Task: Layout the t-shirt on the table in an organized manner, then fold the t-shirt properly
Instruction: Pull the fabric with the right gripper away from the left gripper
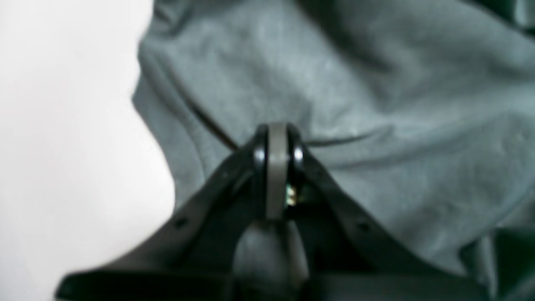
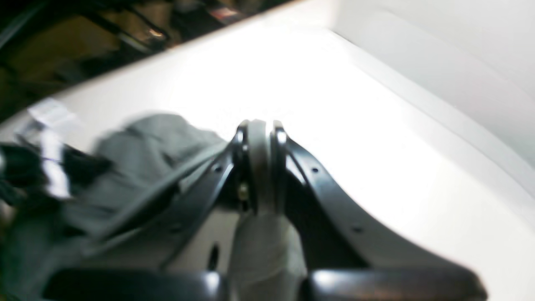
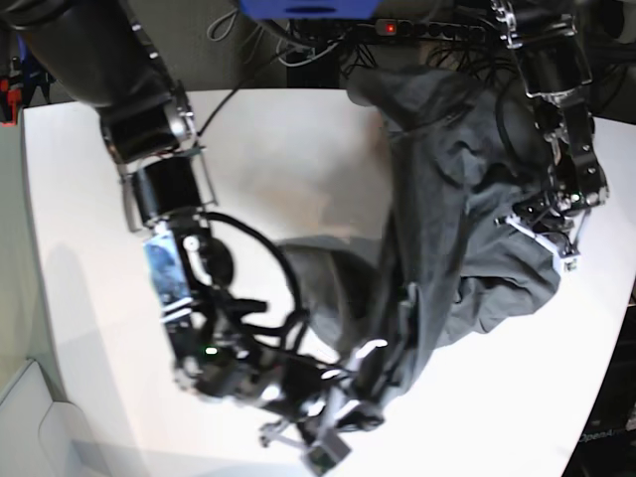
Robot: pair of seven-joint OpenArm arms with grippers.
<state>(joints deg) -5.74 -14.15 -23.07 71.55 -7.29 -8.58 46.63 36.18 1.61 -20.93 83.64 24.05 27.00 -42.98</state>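
The dark grey t-shirt (image 3: 447, 199) hangs bunched and stretched above the white table (image 3: 278, 159), strung between both grippers. My left gripper (image 3: 512, 219), at the right of the base view, is shut on the shirt's upper part. In the left wrist view its closed tips (image 1: 278, 127) press into the t-shirt (image 1: 376, 83), with creases running out from them and the table (image 1: 62, 125) to the left. My right gripper (image 3: 366, 370), low in the base view, is shut on the shirt's lower edge. In the blurred right wrist view a fold of the t-shirt (image 2: 146, 146) leads to its closed tips (image 2: 259, 123).
A power strip with cables (image 3: 437, 30) lies behind the table's far edge. The table (image 2: 334, 104) has a raised white rim (image 2: 439, 108) to the right of my right gripper. Dark clutter (image 2: 83, 42) sits beyond the table's edge.
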